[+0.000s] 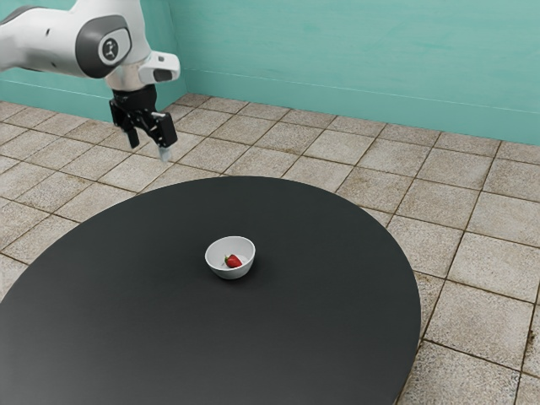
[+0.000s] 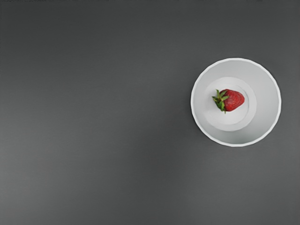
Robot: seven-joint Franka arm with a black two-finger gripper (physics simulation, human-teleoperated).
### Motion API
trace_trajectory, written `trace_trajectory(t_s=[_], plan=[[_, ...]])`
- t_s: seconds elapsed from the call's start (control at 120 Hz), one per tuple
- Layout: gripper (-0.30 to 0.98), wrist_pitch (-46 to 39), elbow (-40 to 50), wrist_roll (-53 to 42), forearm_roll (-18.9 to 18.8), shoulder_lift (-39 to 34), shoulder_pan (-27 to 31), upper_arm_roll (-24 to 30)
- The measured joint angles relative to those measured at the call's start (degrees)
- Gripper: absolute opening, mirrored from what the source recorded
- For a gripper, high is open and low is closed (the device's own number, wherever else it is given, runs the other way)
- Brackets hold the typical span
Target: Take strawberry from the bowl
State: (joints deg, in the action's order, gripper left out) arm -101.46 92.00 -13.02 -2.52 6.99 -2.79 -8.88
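your claw (image 1: 149, 149) hangs open, its fingers spread with nothing between them. below it and well apart, your strawberry (image 2: 233, 100) lies inside the white bowl (image 2: 266, 112) on the dark desk (image 1: 312, 337).

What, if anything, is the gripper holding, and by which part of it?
Nothing is held: the gripper is open and empty, and the strawberry lies in the bowl.
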Motion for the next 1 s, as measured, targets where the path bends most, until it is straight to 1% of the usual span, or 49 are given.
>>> trace_trajectory(t_s=[0.175,0.333,0.433,0.517,0.65,0.783,0.883,1.0], plan=[[0.69,0.1,-0.3,0.4,0.1,0.0,-0.2,0.2],[0.69,0.1,-0.5,0.7,0.0,0.1,-1.8,0.3],[0.69,-0.2,-0.9,-1.5,0.1,2.6,-2.0,0.3],[0.69,-2.7,-0.9,-7.3,0.1,4.3,-1.8,1.3],[0.69,-6.4,-0.7,-21.1,0.5,5.7,-2.0,2.7],[0.69,-8.3,-0.1,-32.1,-1.0,6.8,-2.0,3.4],[0.69,-9.6,0.8,-39.8,-1.8,9.8,-1.8,4.2],[0.69,-13.2,3.6,-48.0,-2.1,12.2,-1.5,4.6]])
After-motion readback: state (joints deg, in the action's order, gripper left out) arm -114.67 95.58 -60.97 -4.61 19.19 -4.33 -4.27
